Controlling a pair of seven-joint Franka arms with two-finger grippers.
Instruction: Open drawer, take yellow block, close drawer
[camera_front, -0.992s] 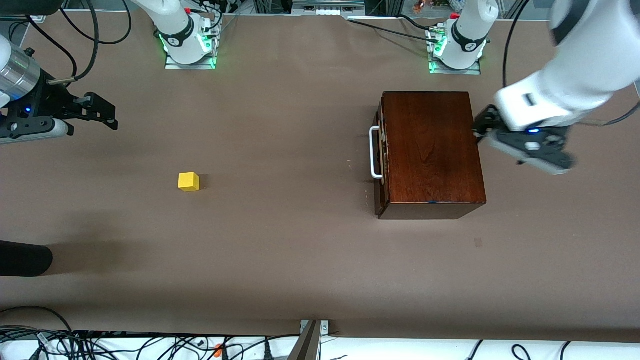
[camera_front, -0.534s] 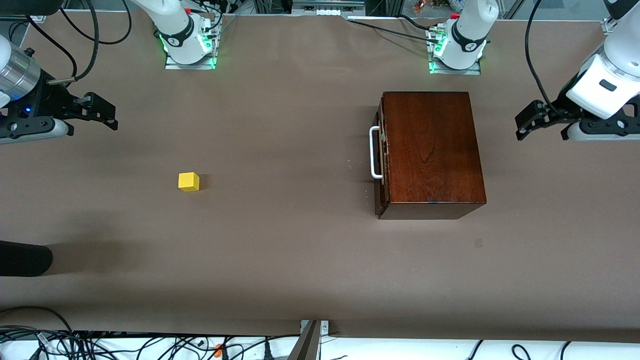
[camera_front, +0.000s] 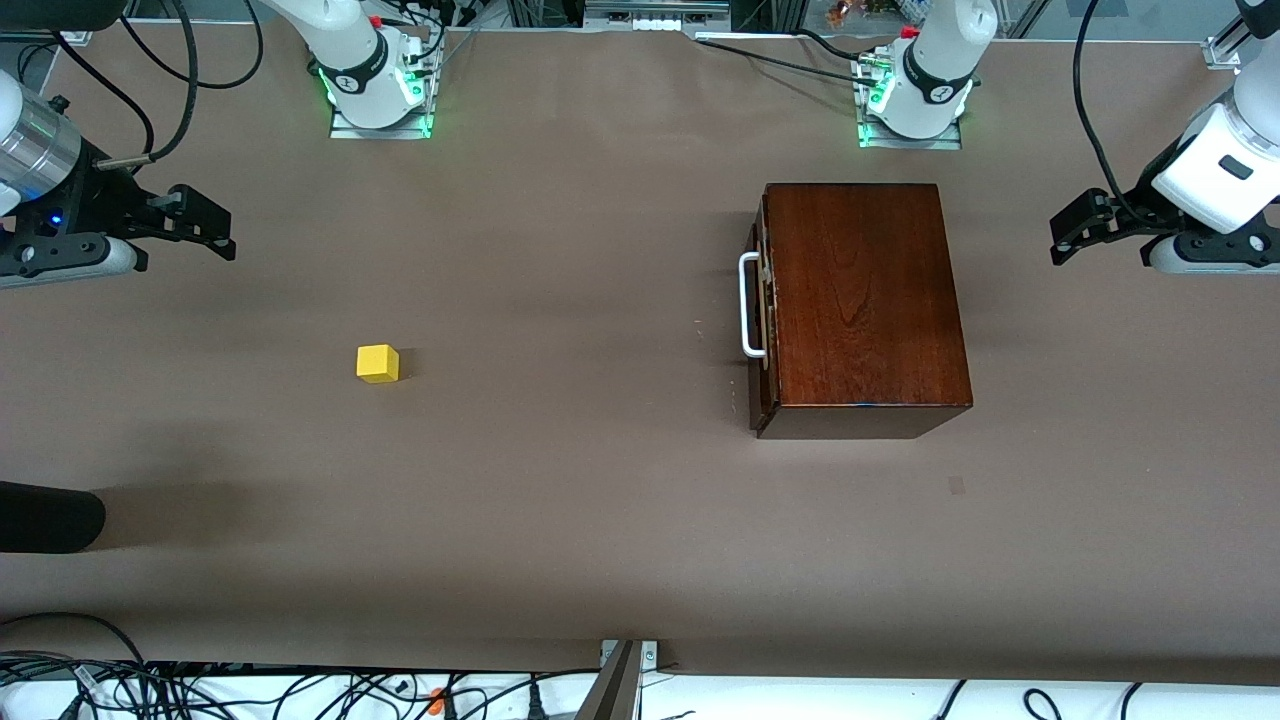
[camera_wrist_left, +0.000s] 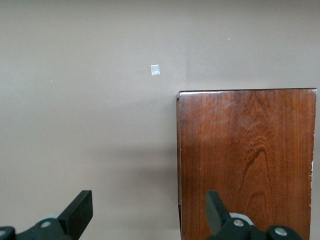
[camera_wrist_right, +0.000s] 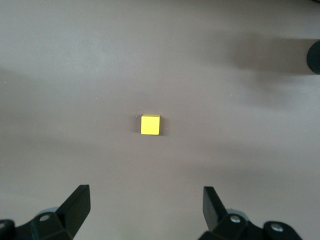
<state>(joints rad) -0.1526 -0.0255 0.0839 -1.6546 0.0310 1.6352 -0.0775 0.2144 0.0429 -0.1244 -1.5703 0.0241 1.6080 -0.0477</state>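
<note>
Claws both stand apart and empty: left claw (camera_front: 1068, 240) hangs beside the glossy dark mahogany box (camera_front: 862, 300), right claw (camera_front: 205, 225) over bare desk (camera_front: 560, 500). Drawer (camera_front: 763, 310) sits shut; small yellow cube (camera_front: 377, 363) rests on the desk, apparently already removed.

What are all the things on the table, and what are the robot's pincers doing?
glossy dark mahogany wooden box: one, reddish brown, toward the left arm's end of the table.
drawer with white U-shaped bar handle: one, shut in the box.
small bright yellow cube: one, yellow, on the bare table toward the right arm's end.
brown table: one.
left pincer: one, black, open, near the box.
right pincer: one, black, open, empty.
</note>
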